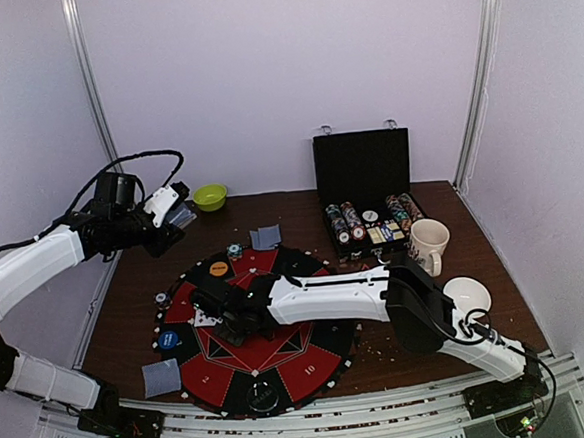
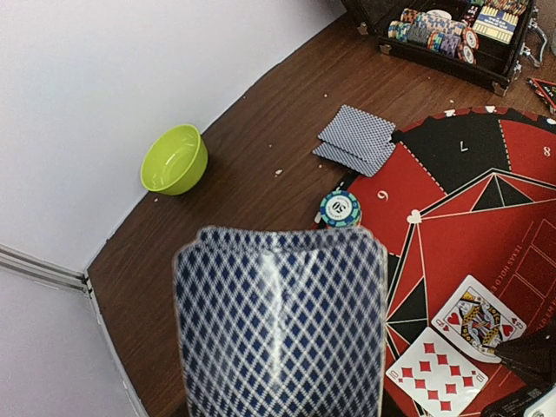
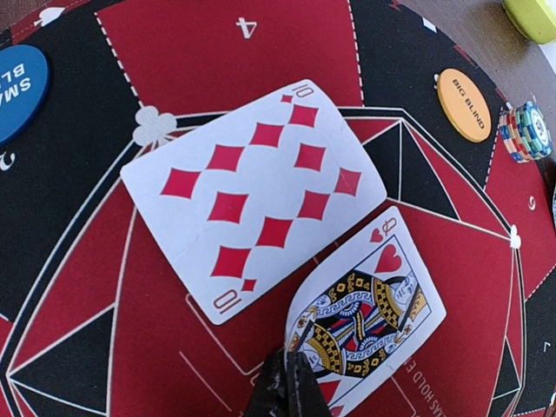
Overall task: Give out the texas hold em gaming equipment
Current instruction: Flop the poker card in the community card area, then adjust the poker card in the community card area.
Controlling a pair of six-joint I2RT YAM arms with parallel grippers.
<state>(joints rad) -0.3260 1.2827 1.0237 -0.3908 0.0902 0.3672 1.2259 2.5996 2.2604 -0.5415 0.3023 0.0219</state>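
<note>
My left gripper [image 1: 172, 217] is raised over the table's far left and is shut on a deck of cards with blue diamond backs [image 2: 280, 321]; the deck hides its fingers in the left wrist view. My right gripper [image 3: 295, 373] is low over the left middle of the round red-black mat [image 1: 281, 352], its fingers pinched shut on the near corner of a face-up queen of hearts [image 3: 378, 300], which curls up there. A face-up ten of diamonds [image 3: 252, 191] lies flat beside it. An orange disc [image 3: 463, 104], a blue disc [image 3: 16, 87] and a striped chip stack [image 3: 526, 130] sit at the mat's edge.
An open black case [image 1: 363, 164] with chips stands at the back right, with a white mug [image 1: 429, 244] and a white bowl [image 1: 468, 295] near it. A green bowl [image 2: 174, 159] is far left. Face-down cards lie at the mat's far edge [image 2: 356, 139] and near-left edge [image 1: 162, 376].
</note>
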